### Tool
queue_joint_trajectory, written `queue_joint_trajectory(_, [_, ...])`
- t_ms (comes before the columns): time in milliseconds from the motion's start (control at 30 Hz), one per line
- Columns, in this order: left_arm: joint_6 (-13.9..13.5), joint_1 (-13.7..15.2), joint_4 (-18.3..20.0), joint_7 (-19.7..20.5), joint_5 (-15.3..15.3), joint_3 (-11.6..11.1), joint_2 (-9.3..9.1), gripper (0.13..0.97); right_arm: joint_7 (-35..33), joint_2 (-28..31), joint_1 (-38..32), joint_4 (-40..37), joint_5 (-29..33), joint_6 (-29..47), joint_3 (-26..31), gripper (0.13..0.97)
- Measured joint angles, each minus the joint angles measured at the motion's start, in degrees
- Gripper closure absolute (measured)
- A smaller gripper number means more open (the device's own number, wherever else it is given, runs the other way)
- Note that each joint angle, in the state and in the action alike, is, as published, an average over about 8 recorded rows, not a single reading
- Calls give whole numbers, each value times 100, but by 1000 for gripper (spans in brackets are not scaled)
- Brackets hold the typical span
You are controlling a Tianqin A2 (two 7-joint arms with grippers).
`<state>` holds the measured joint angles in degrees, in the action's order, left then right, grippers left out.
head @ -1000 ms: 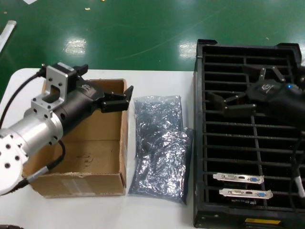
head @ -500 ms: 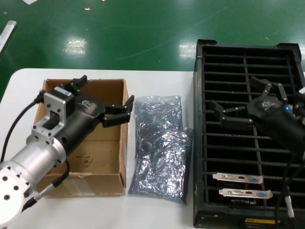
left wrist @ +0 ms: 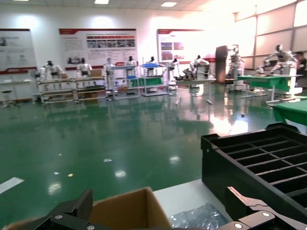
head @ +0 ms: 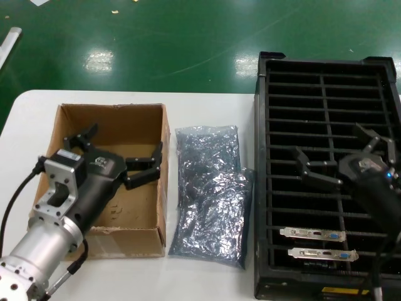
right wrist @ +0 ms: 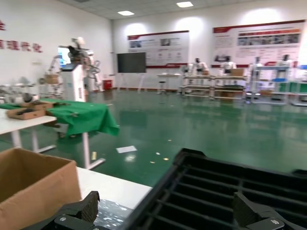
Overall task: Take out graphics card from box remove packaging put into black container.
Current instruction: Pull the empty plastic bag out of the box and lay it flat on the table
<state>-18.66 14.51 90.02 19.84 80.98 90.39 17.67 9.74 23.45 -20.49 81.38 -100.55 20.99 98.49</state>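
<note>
The brown cardboard box [head: 145, 207] stands at the table's left, and its floor looks bare. My left gripper [head: 122, 145] hovers over the box, open and empty. Two crinkly grey-blue bags [head: 207, 188] lie overlapping between the box and the black container [head: 263, 188]. Two graphics cards [head: 313, 234] stand in the container's near slots, silver brackets with blue ports showing. My right gripper [head: 335, 147] hovers over the container's right half, open and empty. The left wrist view shows the box corner [left wrist: 129, 211], a bag [left wrist: 199, 218] and the container [left wrist: 259, 163].
The white table [head: 37, 106] ends at a green floor beyond. The right wrist view shows the box [right wrist: 33, 187], a bag [right wrist: 110, 211] and the container's slot rows [right wrist: 230, 187]. The container has a yellow label [head: 343, 291] on its near wall.
Both arms have drawn back toward me. The left gripper moved from the box's far side to over its middle. The right gripper moved nearer and rightward over the container. Both stayed open.
</note>
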Motion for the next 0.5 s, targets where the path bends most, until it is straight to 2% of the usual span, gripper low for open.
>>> queue_joint_trajectory(500, [1113, -870, 99, -1184, 1329, 77, -29, 132, -581, -375, 1229, 614, -154, -1252, -407, 129])
